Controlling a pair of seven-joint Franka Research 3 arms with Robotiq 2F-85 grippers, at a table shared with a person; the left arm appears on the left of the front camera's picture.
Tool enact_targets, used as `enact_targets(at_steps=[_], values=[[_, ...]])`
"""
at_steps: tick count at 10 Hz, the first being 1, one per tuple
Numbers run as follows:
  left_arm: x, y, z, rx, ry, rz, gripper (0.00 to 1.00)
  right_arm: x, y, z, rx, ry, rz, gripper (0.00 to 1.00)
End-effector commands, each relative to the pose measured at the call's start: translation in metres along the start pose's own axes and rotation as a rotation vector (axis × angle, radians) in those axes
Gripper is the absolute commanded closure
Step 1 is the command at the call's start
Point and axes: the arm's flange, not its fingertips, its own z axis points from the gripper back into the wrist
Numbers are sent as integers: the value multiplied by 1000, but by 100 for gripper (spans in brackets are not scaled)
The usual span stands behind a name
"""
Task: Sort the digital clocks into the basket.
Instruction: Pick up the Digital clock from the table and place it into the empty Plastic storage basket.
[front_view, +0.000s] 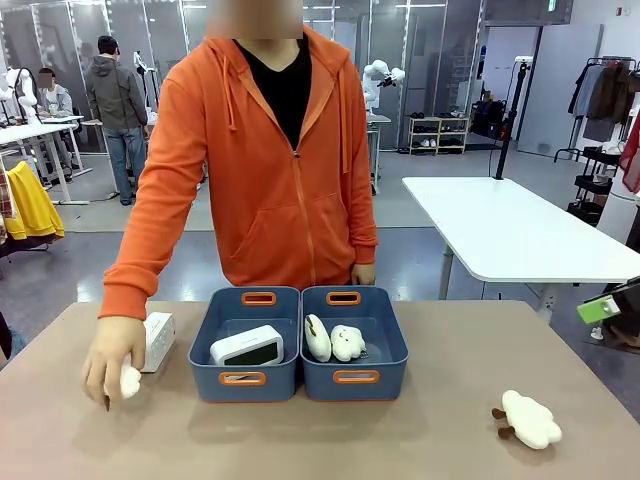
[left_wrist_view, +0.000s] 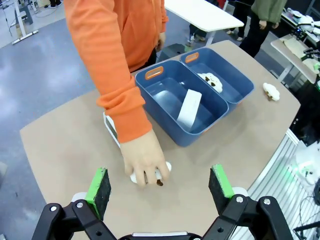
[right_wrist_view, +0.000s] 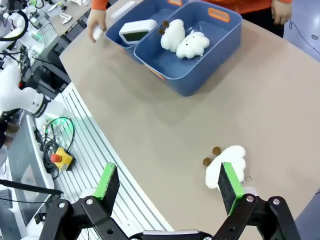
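Observation:
One digital clock (front_view: 248, 346) lies inside the left blue basket (front_view: 207, 345), display facing my side; in the left wrist view this clock (left_wrist_view: 190, 107) leans in that basket (left_wrist_view: 162, 119). The second clock (front_view: 158, 340) stands on the table just left of the basket, partly behind the person's forearm (left_wrist_view: 125, 100). My left gripper (left_wrist_view: 160, 185) hangs open, high up and short of the person's hand (left_wrist_view: 145, 159). My right gripper (right_wrist_view: 168, 182) is open too, above the table's near right part, far from the clock (right_wrist_view: 136, 30).
The person's hand (front_view: 108, 360) rests on a small white plush toy (front_view: 127, 381) at the table's left. Two plush toys (front_view: 335, 340) lie in the right blue bin (front_view: 400, 352). Another plush (front_view: 530, 418) lies on the table at the near right, well below my right fingertip (right_wrist_view: 227, 182).

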Motion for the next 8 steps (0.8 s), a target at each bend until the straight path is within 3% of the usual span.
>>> enact_targets(at_steps=[1,8], values=[[-1,1,1,-8,9,-17,0,3,1,-5,15,0,20,0],[-1,1,1,-8,9,-17,0,3,1,-5,15,0,20,0]])
